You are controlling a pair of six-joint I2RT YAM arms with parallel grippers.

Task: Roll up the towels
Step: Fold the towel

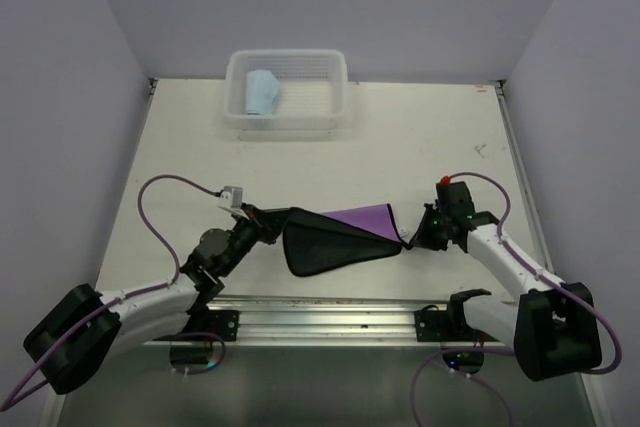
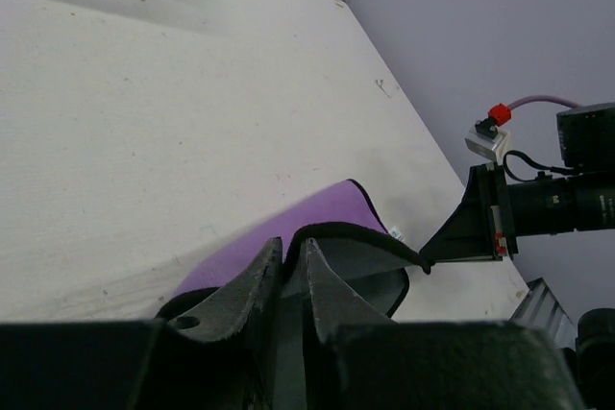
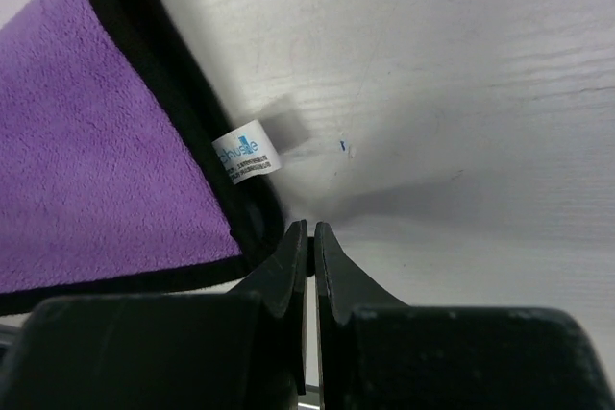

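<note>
The purple towel (image 1: 365,219) with its dark grey side (image 1: 325,245) up lies at the near middle of the table, stretched between both grippers. My left gripper (image 1: 272,220) is shut on its left corner; in the left wrist view (image 2: 290,254) the black-edged fold (image 2: 356,266) runs from my jaws toward the right gripper (image 2: 428,261). My right gripper (image 1: 411,240) is shut on the right corner; the right wrist view (image 3: 311,232) shows the purple face (image 3: 86,141) and a white label (image 3: 247,152). The light blue towel (image 1: 262,93) sits rolled in the white basket (image 1: 340,97).
The basket stands at the far middle of the white table (image 1: 440,147). A metal rail (image 1: 330,309) runs along the near edge between the arm bases. Grey walls close in on three sides.
</note>
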